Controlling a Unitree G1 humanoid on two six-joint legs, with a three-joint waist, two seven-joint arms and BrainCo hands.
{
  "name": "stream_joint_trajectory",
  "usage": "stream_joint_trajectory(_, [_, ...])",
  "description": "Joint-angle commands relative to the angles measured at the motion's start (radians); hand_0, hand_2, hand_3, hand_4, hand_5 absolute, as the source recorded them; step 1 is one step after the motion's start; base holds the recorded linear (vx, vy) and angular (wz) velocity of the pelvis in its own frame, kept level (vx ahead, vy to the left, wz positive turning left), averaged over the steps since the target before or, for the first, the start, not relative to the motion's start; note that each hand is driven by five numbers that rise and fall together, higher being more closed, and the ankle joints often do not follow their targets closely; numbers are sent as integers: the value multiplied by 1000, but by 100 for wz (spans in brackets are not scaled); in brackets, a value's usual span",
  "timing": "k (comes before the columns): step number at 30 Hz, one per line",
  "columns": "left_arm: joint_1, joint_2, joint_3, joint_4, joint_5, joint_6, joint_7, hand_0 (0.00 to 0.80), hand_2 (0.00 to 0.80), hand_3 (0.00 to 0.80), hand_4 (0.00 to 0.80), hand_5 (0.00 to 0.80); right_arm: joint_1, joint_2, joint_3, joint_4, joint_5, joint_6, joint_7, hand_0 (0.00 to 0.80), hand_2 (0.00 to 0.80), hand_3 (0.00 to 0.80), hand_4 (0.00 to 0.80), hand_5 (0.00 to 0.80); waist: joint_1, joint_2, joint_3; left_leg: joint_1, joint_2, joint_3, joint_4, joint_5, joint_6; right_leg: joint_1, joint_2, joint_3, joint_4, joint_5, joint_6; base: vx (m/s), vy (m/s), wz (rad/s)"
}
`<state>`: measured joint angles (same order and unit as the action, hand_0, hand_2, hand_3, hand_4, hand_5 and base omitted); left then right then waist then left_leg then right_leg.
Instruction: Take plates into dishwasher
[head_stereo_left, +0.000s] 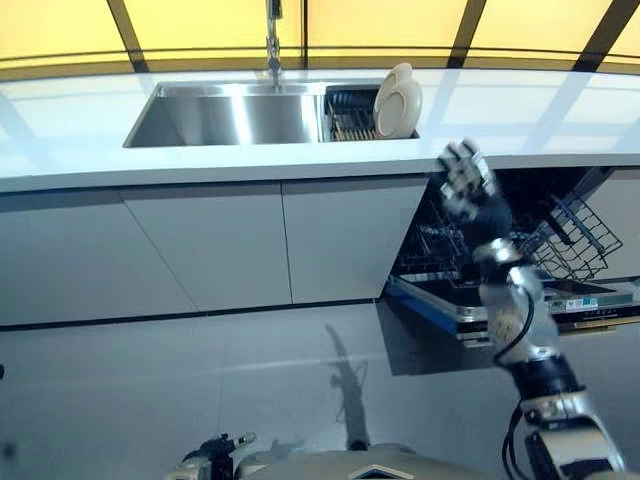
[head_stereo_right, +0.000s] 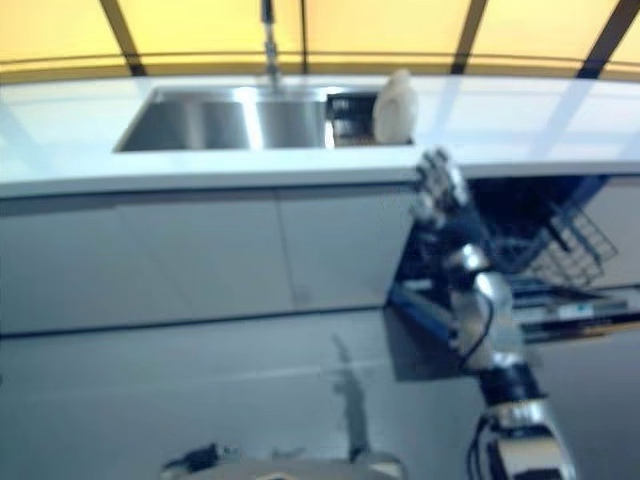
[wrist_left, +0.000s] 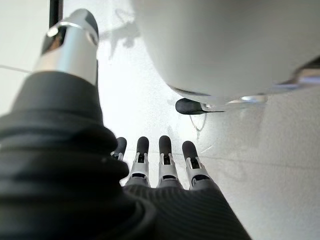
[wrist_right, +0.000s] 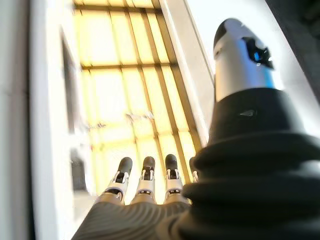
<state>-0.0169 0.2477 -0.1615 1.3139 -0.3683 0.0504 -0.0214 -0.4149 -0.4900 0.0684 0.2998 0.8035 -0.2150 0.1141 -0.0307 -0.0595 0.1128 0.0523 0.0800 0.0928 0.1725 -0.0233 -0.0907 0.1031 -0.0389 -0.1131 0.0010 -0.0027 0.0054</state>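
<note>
White plates (head_stereo_left: 397, 101) stand on edge in a dark rack at the right end of the steel sink (head_stereo_left: 215, 115); they also show as plates (head_stereo_right: 394, 106) in the right eye view. The dishwasher (head_stereo_left: 520, 270) stands open under the counter, its door down and a wire rack (head_stereo_left: 575, 235) pulled out. My right hand (head_stereo_left: 466, 180) is raised in front of the dishwasher, just below the counter edge, fingers straight and empty. Its right wrist view shows the fingers (wrist_right: 145, 182) extended. My left hand (wrist_left: 160, 165) hangs low over the floor, fingers straight, holding nothing.
A faucet (head_stereo_left: 272, 40) rises behind the sink. White cabinet fronts (head_stereo_left: 220, 245) run under the counter (head_stereo_left: 80, 130) left of the dishwasher. The lowered dishwasher door (head_stereo_left: 450, 305) juts out over the grey floor (head_stereo_left: 200, 380).
</note>
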Motion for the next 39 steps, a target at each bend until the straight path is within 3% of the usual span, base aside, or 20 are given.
stream_joint_trajectory(1, [-39,-9,3,30,-41,-7,-25,0,0,0,0,0,-115,-74,-28,65,25,-69,-126,0,0,0,0,0,51,-49,29,-221,-23,-16,349,87,63,25,19,56,41,8,-42,144,-55,-2])
stream_joint_trajectory(5, [-43,11,-6,28,-38,7,-18,0,0,0,0,0,-211,-135,4,182,-27,6,-191,0,0,0,0,0,103,-11,46,-270,-23,15,133,204,29,96,62,73,8,-16,-33,311,55,-11])
stream_joint_trajectory(6, [-38,15,-20,28,-42,11,-10,0,0,0,0,0,-244,-171,21,225,-30,45,-204,0,0,0,0,0,126,4,39,-289,-18,3,26,272,8,128,83,84,0,-34,-31,423,97,-22])
stream_joint_trajectory(8, [-23,14,-34,40,-53,4,-8,0,0,0,0,0,-298,-239,44,294,15,75,-187,0,0,0,0,0,162,8,29,-320,-24,-22,-96,339,-13,183,98,122,-13,-63,-31,486,114,-25])
stream_joint_trajectory(10, [-16,10,-38,45,-62,-3,-2,0,0,0,0,0,-337,-281,53,337,26,99,-159,0,0,0,0,0,177,1,23,-323,-30,-15,-132,341,-14,210,91,135,-24,-77,-28,339,114,-39])
stream_joint_trajectory(12, [-17,5,-28,56,-72,3,9,0,0,0,0,0,-374,-301,67,406,0,120,-119,0,0,0,0,0,172,-15,3,-293,-35,39,-140,248,20,224,59,123,-22,-97,-16,317,170,-59])
stream_joint_trajectory(16, [-33,23,-30,48,-72,8,7,0,0,0,0,0,-368,-324,63,416,1,177,-106,0,0,0,0,0,179,-47,-31,-256,-57,35,-76,145,62,221,-11,55,28,-114,37,309,143,-4])
stream_joint_trajectory(20, [-42,48,-40,58,-48,8,-6,0,0,0,0,0,-417,-355,66,493,-21,182,-94,0,0,0,0,0,193,-61,-51,-257,-76,12,-34,108,81,212,-34,38,65,-116,47,240,126,1])
stream_joint_trajectory(22, [-46,58,-52,60,-24,12,-21,0,0,0,0,0,-442,-362,67,515,-27,184,-109,0,0,0,0,0,203,-73,-65,-271,-102,11,-15,90,107,210,-58,30,132,-73,65,223,194,8])
stream_joint_trajectory(24, [-45,70,-58,64,-8,10,-31,0,0,0,0,0,-455,-359,73,525,-40,177,-114,0,0,0,0,0,203,-71,-74,-261,-117,20,-29,84,131,173,-80,27,277,21,98,163,210,-6])
stream_joint_trajectory(26, [-44,89,-58,68,25,17,-51,0,0,0,0,0,-450,-357,76,502,-40,171,-127,0,0,0,0,0,183,-51,-75,-219,-128,15,-62,76,146,85,-65,52,438,101,113,222,212,-7])
stream_joint_trajectory(28, [-43,103,-59,66,37,32,-55,0,0,0,0,0,-438,-352,79,468,-47,176,-145,0,0,0,0,0,157,-37,-71,-173,-135,4,-89,74,143,-1,-48,51,481,117,110,263,156,10])
stream_joint_trajectory(30, [-48,107,-47,67,54,44,-50,0,0,0,0,0,-442,-349,105,436,-82,165,-175,0,0,0,0,0,111,-12,-54,-85,-136,-19,-130,68,129,-133,-46,-2,396,91,93,377,74,26])
stream_joint_trajectory(31, [-52,106,-49,64,54,52,-53,0,0,0,0,0,-433,-354,106,414,-80,169,-188,0,0,0,0,0,81,-10,-45,-30,-142,-39,-149,49,126,-215,-62,-12,293,115,87,387,-57,21])
stream_joint_trajectory(33, [-56,104,-49,54,58,65,-50,0,0,0,0,0,-413,-359,94,386,-84,172,-198,0,0,0,0,0,43,-9,-30,27,-144,-72,-167,17,123,-264,-82,-18,209,150,95,374,-125,28])
stream_joint_trajectory(34, [-61,101,-51,51,61,71,-47,0,0,0,0,0,-402,-361,86,372,-87,170,-210,0,0,0,0,0,23,-17,-21,58,-150,-91,-168,-14,121,-297,-109,-19,121,218,114,474,-261,61])
stream_joint_trajectory(35, [-70,98,-60,47,52,76,-38,0,0,0,0,0,-399,-360,66,361,-98,172,-206,0,0,0,0,0,-3,-5,-5,108,-130,-119,-160,-59,112,-358,-134,-41,7,263,133,444,-276,61])
stream_joint_trajectory(37, [-75,97,-64,41,34,78,-29,0,0,0,0,0,-411,-359,61,357,-102,178,-211,0,0,0,0,0,-4,1,5,133,-113,-117,-148,-91,107,-376,-148,-69,14,261,134,206,-162,31])
stream_joint_trajectory(38, [-73,91,-57,39,9,76,-23,0,0,0,0,0,-434,-345,72,365,-120,176,-213,0,0,0,0,0,7,-11,0,136,-102,-75,-128,-114,104,-341,-157,-97,63,236,127,112,-128,7])
stream_joint_trajectory(39, [-72,88,-54,42,5,74,-26,0,0,0,0,0,-446,-340,81,368,-120,182,-222,0,0,0,0,0,12,-17,-3,124,-101,-66,-111,-117,103,-314,-150,-91,54,223,129,174,-172,4])
